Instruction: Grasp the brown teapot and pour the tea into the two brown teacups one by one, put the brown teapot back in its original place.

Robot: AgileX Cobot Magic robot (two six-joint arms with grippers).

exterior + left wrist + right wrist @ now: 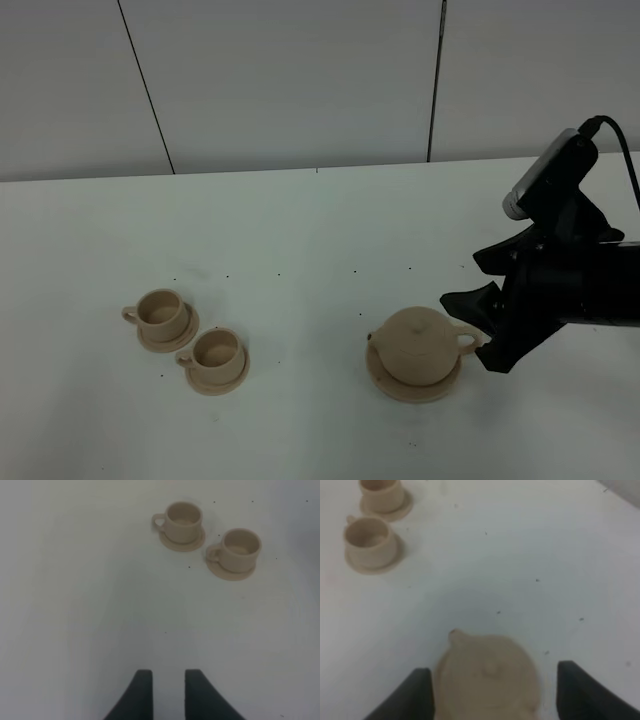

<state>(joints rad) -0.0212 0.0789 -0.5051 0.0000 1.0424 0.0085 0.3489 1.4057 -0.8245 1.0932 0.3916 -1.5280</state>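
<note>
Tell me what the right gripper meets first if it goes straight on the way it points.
The brown teapot. The right gripper is open, with its jaws on either side of the teapot's handle end, so the loop handle probably comes first. Depth is unclear.

Tan teapot (418,348), tan teacups (162,312); white table (300,220).

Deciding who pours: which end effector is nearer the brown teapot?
Right. The right end effector brackets the brown teapot; the left end effector is apart, facing only the teacups.
</note>
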